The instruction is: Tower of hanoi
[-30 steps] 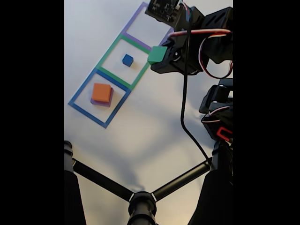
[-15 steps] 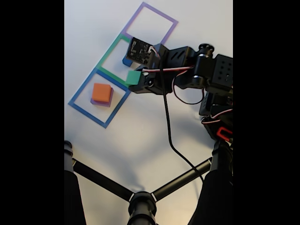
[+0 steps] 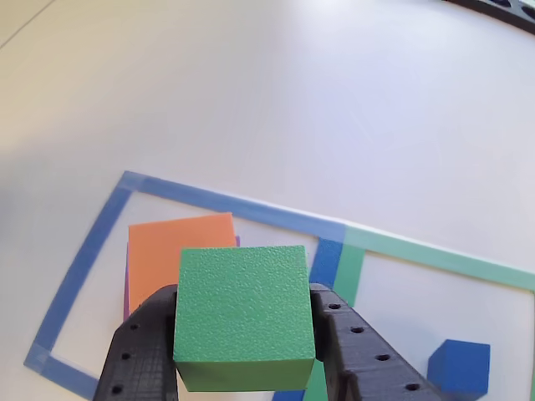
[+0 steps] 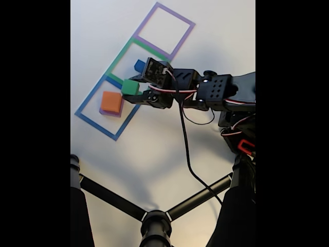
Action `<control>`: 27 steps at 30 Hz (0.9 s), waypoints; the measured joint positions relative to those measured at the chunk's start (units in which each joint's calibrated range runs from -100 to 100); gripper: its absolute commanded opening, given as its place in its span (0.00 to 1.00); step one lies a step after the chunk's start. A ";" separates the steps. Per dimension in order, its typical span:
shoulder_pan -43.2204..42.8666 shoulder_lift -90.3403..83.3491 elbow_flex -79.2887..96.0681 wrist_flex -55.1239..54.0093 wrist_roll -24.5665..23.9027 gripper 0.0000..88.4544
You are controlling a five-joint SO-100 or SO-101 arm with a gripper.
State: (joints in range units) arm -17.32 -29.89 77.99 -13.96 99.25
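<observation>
The black two-finger gripper (image 4: 134, 92) is clamped on a green foam cube (image 4: 130, 86), one jaw on each side face. In the fixed view, the black arm (image 4: 216, 95) reaches leftward from the right edge, roughly level, with red and white wires looped along it. In the other view, the black perforated fingers (image 3: 355, 355) flank the cube.
</observation>
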 measured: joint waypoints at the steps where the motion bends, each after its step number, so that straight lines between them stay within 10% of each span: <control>1: -0.30 1.85 -0.60 -1.52 0.00 0.06; 27: -4.29 24.63 -11.61 -15.79 0.00 0.06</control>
State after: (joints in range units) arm -21.62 -5.25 66.38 -29.74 99.25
